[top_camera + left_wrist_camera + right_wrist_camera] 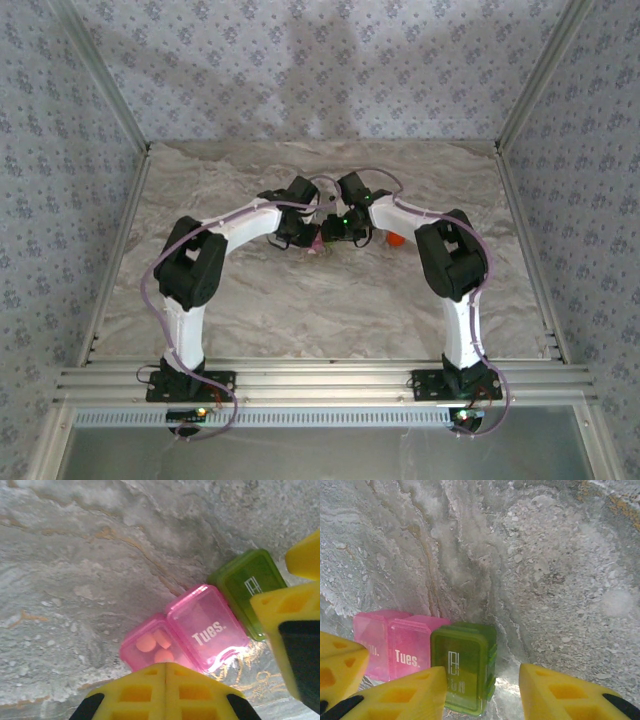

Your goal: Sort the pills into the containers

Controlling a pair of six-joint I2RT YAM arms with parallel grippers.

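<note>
Left claw (166,670) is shut, hiding the pink box (207,627) edge. Right claw (482,672) stands a bit open, covering the green box (462,655) corner.

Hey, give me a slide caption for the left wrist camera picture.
Closed left end effector next to a pink compartment holding orange pills, joined to the Tues. compartment and a green compartment.

Left end effector (303,236) and right end effector (340,232) flank the pink containers (319,243); orange object (396,239) nearby.

containers (210,630): glossy translucent plastic | table (75,555): matt, rough, veined stone look | left end effector (166,666): matt plastic
</note>
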